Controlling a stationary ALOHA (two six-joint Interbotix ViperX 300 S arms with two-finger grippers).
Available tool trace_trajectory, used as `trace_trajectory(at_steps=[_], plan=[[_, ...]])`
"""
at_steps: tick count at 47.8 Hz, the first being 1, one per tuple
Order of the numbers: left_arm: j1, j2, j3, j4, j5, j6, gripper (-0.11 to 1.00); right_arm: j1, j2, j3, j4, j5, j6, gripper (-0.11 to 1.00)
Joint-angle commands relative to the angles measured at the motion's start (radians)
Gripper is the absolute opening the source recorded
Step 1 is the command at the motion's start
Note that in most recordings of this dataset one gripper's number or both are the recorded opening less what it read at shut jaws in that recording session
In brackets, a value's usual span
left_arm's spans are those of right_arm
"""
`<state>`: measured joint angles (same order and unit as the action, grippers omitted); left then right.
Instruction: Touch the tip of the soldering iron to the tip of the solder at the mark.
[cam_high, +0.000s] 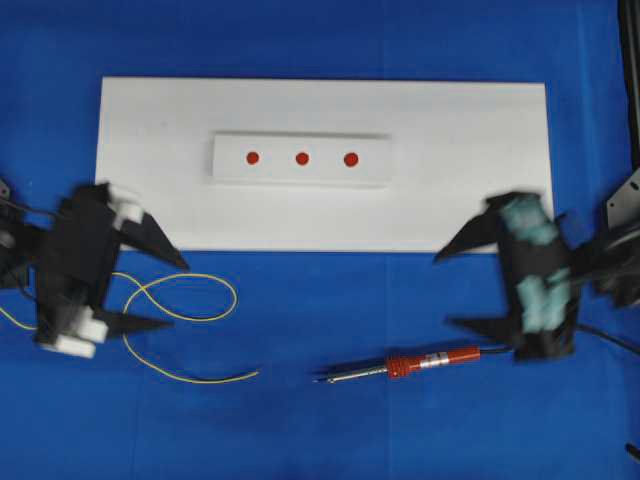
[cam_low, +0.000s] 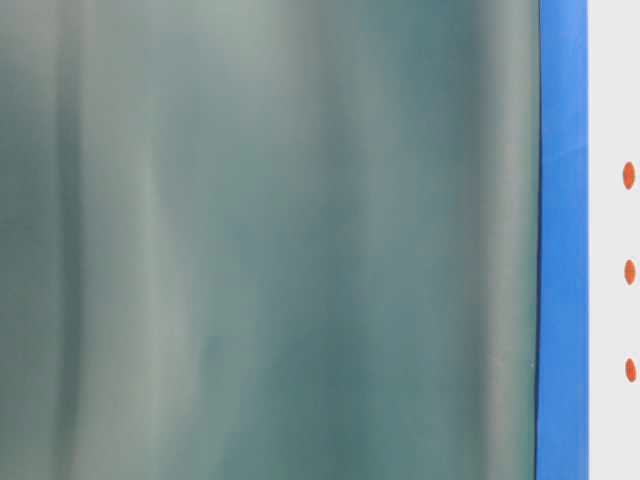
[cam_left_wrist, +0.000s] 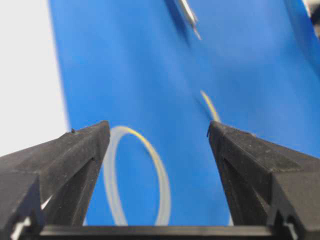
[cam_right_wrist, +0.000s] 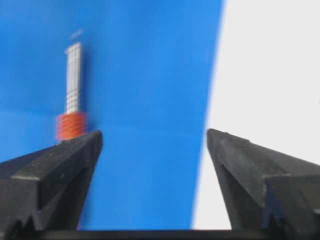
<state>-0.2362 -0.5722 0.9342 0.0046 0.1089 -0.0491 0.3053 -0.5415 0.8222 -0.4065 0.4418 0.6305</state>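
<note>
Left gripper (cam_high: 157, 293) had its jaws spread wide, nothing between them; blurred in the overhead view. Right gripper (cam_high: 462, 291) likewise stood with jaws wide apart and empty, also blurred.

The solder (cam_high: 185, 300) lay on the blue counter (cam_high: 330, 330) right by the left jaws: a loose yellow loop sat between and just past the two fingertips, and a longer tail curved away from the lower fingertip toward the middle of the counter, ending free near the iron's tip. In the left wrist view the solder (cam_left_wrist: 157, 170) loop showed in the gap between the open jaws, below them on the counter, not touched as far as could be told.

The soldering iron (cam_high: 405, 365) lay flat on the counter, below and just off the right gripper's lower fingertip, handle end toward the jaws, tip pointing away toward the solder's free end, apart from it. In the right wrist view the soldering iron (cam_right_wrist: 72, 100) sat ahead of the left-hand jaw, shaft pointing away.

White board (cam_high: 320, 165) with three red marks (cam_high: 302, 158) lay beyond both sets of jaws. Table-level view mostly blocked by a blurred grey-green surface.
</note>
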Motion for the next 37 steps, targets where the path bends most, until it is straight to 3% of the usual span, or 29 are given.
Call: trace_trajectory(at_steps=[1,15,27,37], plan=[[0.052,-0.095,0.008,0.003,-0.003,0.038,0.75,-0.040,-0.110,0.005,-0.048,0.023,0.002,0.77],[0.172,-0.344,0.106,0.003,0.000,0.097,0.75,-0.124,-0.434,0.078,-0.187,0.092,0.002,0.77],[0.224,-0.508,0.258,0.000,-0.009,0.084,0.75,-0.192,-0.615,0.241,-0.196,0.081,0.018,0.77],[0.224,-0.586,0.344,-0.002,-0.009,0.084,0.75,-0.201,-0.607,0.342,-0.190,-0.005,0.061,0.76]])
